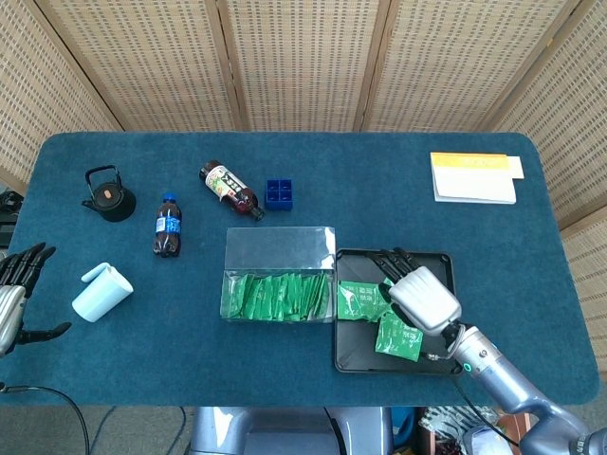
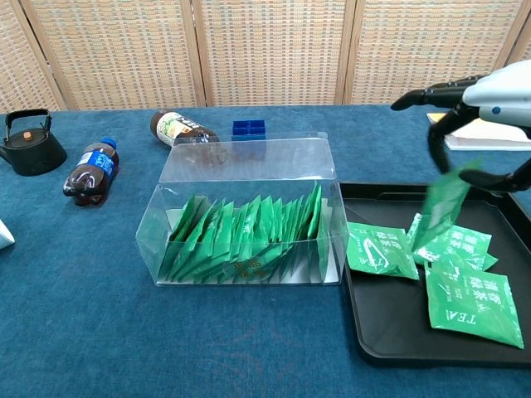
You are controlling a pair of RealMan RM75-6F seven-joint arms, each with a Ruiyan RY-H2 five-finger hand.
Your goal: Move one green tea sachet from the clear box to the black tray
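Now the right hand (image 2: pixel 485 124) hangs over the tray (image 2: pixel 390 336), fingers releasing a sachet (image 2: pixel 444 207); next, spread them. Left hand (image 1: pixel 11 294) idles, fingers spread.

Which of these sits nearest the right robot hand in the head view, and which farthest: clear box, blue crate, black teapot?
From the right robot hand outward:
1. Clear box, just left of it.
2. Blue crate, up and left.
3. Black teapot, far left.

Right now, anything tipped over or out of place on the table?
Two bottles lie on their sides left of the box: the blue-cap one and the brown tea one. No spill shows. Sachets in the tray overlap loosely.
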